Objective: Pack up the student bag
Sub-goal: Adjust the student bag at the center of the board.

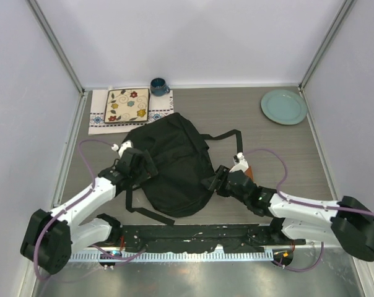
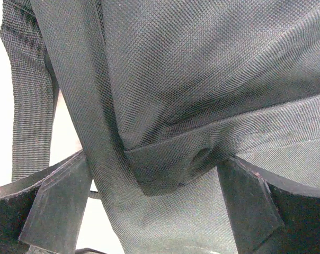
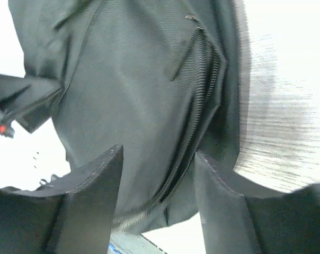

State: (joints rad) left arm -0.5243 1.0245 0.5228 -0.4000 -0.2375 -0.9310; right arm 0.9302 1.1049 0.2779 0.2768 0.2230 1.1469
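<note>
The student bag (image 1: 171, 162), a large black fabric backpack, lies flat in the middle of the table with its straps (image 1: 221, 136) trailing out to the right and towards the front. My left gripper (image 1: 137, 162) is at the bag's left side. In the left wrist view it (image 2: 154, 203) is open wide, with a fold of the bag's fabric (image 2: 202, 79) lying loose between the fingers. My right gripper (image 1: 213, 181) is at the bag's lower right edge. Its jaws (image 3: 157, 185) stand apart around the bag's zipper seam (image 3: 200, 106) without pinching it.
At the back left a patterned square plate (image 1: 127, 105) rests on a white cloth, with a dark blue mug (image 1: 159, 86) by its back right corner. A pale green plate (image 1: 284, 106) sits at the back right. Frame posts and walls enclose the table.
</note>
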